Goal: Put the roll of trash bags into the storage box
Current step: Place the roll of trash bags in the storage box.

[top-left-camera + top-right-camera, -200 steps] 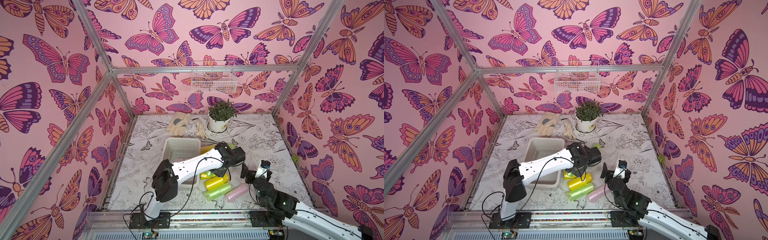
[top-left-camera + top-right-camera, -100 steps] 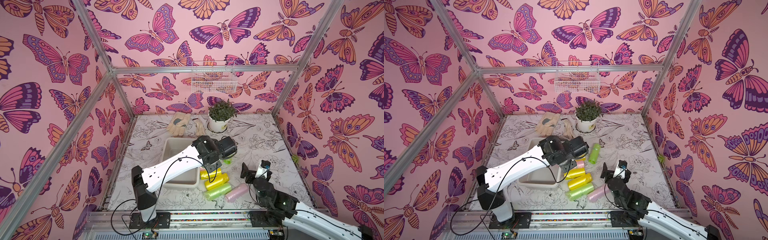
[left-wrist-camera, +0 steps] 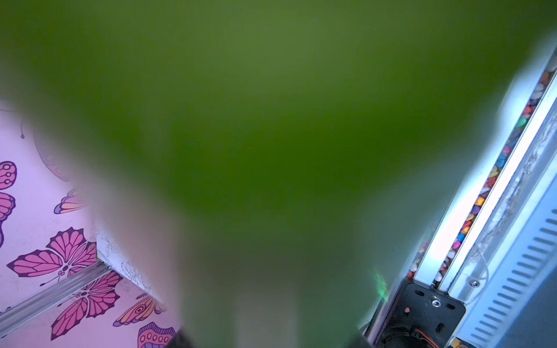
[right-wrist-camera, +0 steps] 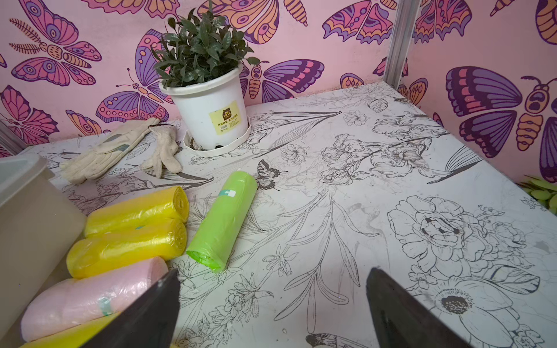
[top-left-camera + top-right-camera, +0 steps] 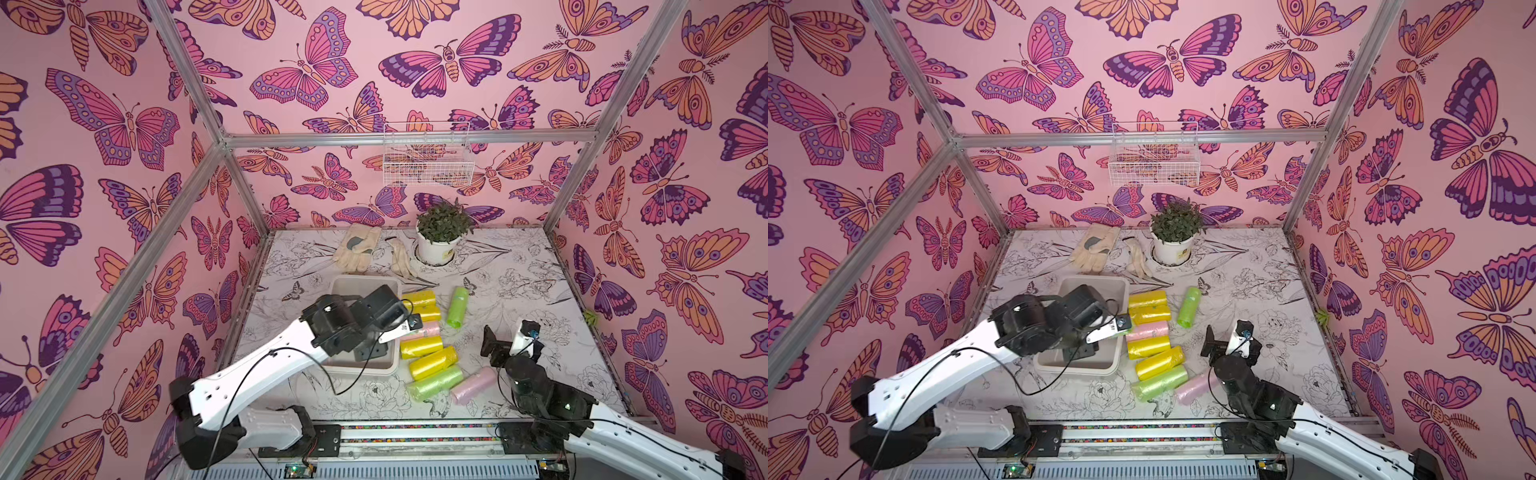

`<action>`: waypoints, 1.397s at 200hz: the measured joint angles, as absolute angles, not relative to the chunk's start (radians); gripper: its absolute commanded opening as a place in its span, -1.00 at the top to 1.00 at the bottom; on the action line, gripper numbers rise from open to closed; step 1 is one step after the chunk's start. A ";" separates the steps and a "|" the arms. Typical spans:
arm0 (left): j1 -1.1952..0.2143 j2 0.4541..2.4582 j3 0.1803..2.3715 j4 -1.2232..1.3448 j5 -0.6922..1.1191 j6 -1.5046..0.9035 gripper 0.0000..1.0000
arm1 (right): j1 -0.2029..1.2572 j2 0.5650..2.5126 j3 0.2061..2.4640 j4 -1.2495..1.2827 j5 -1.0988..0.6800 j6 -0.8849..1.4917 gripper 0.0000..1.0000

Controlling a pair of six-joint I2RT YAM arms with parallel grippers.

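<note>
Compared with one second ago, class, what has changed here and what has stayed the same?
The left gripper swung leftward from above the loose yellow, pink and green plastic rolls to over the off-white rectangular plastic storage box, apparently holding a blurred green thing, probably a trash-bag roll. The open right gripper, box and loose rolls stayed put.

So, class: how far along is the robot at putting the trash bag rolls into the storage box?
Done: nothing seen yet; the uncovered part of the storage box holds no roll. In hand: the left end effector hangs over the box, apparently gripping a green roll. Left: dropping it; eight rolls, like the yellow roll, lie on the table. The right end effector is open.
</note>
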State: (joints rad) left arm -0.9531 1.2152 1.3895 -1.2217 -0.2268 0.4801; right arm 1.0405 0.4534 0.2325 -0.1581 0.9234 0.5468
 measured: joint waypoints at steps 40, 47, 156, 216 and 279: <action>-0.830 1.108 1.282 -1.179 -0.167 0.659 1.00 | 1.040 0.454 0.233 -0.158 0.923 0.547 -0.98; -0.810 1.119 1.266 -1.176 -0.155 0.687 1.00 | 1.040 0.454 0.233 -0.158 0.923 0.547 -0.98; -0.666 1.444 1.224 -1.025 -0.249 0.961 1.00 | 1.040 0.454 0.233 -0.158 0.923 0.547 -0.98; -0.595 1.435 1.149 -0.922 -0.294 1.020 1.00 | 1.040 0.454 0.233 -0.158 0.923 0.550 -0.98; -0.595 1.530 1.125 -0.864 -0.360 1.073 1.00 | 1.040 0.454 0.233 -0.158 0.923 0.550 -0.98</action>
State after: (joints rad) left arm -0.5949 1.5303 1.1248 -0.8639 -0.3603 1.0733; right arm 1.0405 0.4541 0.2325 -0.1581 0.9230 0.5495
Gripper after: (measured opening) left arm 0.419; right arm 0.991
